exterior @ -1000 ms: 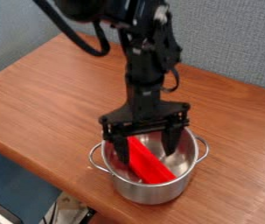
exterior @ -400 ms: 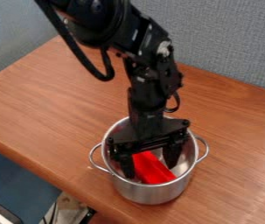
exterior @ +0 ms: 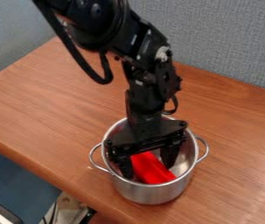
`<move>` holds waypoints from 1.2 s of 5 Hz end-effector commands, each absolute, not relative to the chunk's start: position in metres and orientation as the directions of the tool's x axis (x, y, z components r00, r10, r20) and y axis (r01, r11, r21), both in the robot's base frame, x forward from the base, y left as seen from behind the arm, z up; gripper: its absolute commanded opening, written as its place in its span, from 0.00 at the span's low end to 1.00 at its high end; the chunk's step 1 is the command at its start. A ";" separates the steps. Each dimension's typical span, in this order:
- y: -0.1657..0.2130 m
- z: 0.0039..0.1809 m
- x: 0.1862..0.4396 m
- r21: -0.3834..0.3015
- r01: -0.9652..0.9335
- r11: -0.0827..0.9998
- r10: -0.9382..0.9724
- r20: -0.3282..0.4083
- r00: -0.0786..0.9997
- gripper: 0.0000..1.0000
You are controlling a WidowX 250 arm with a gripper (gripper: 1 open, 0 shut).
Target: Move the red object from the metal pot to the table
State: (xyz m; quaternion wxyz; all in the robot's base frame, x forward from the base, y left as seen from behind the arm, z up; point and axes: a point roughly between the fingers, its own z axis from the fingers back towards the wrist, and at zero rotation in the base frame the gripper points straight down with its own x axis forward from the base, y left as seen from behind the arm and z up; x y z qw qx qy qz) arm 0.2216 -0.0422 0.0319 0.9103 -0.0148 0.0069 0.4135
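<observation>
A reddish-brown wooden table [exterior: 41, 87] with visible grain fills the left and centre of the view, its rounded near edge running diagonally down toward the lower right, with a grey-blue wall behind it. Near that edge stands a shiny round metal pot [exterior: 121, 182], a small loop handle showing on its left rim and another on the right. A black robot arm [exterior: 141, 52], trailed by looping black cables, reaches straight down from the upper left into the pot's mouth. Its gripper [exterior: 148, 156] sits inside the rim with its two black fingers spread wide, one toward each side of the pot, closed on nothing. Between and just below them lies the red object [exterior: 153, 168], an elongated bright red block resting tilted inside the pot, its lower end toward the right wall. Whether the fingers touch the block cannot be told from this angle. To the right, bare tabletop runs on to the frame's edge.
</observation>
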 end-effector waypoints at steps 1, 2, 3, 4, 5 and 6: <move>-0.043 0.037 0.224 -0.037 -0.743 0.668 0.744 -0.001 0.669 1.00; -0.042 0.037 0.225 -0.038 -0.745 0.667 0.745 0.010 0.667 1.00; -0.041 0.037 0.225 -0.039 -0.746 0.664 0.747 0.019 0.664 1.00; -0.040 0.038 0.225 -0.040 -0.748 0.663 0.749 0.027 0.662 1.00; -0.040 0.038 0.226 -0.041 -0.747 0.663 0.748 0.034 0.662 1.00; -0.040 0.039 0.226 -0.044 -0.745 0.665 0.747 0.040 0.664 1.00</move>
